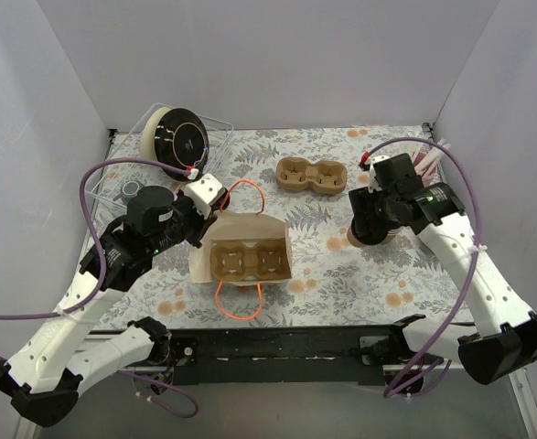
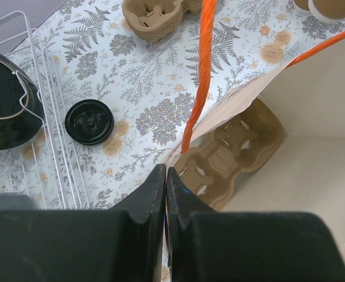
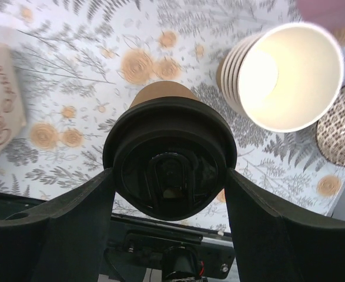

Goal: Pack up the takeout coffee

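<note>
The takeout coffee (image 3: pixel 169 158), a kraft-brown cup with a black lid, sits between my right gripper's fingers (image 3: pixel 78 223), which press on both sides of the lid. In the top view my right gripper (image 1: pixel 370 229) holds it at the table's right, to the right of the bag, with the brown cup wall (image 1: pixel 353 237) showing below it. The open paper bag (image 1: pixel 241 258) with orange handles stands in the middle and holds a cardboard cup carrier (image 2: pixel 231 155). My left gripper (image 2: pixel 165 176) is shut on the bag's left rim (image 1: pixel 209 215).
A spare cup carrier (image 1: pixel 312 176) lies behind the bag. A wire rack with a black-lidded bowl (image 1: pixel 178 137) stands at the back left, with a loose black lid (image 2: pixel 89 121) beside it. A stack of paper cups (image 3: pixel 287 76), a patterned bowl (image 3: pixel 340 123) and a pink straw cup (image 1: pixel 428 160) stand at the right.
</note>
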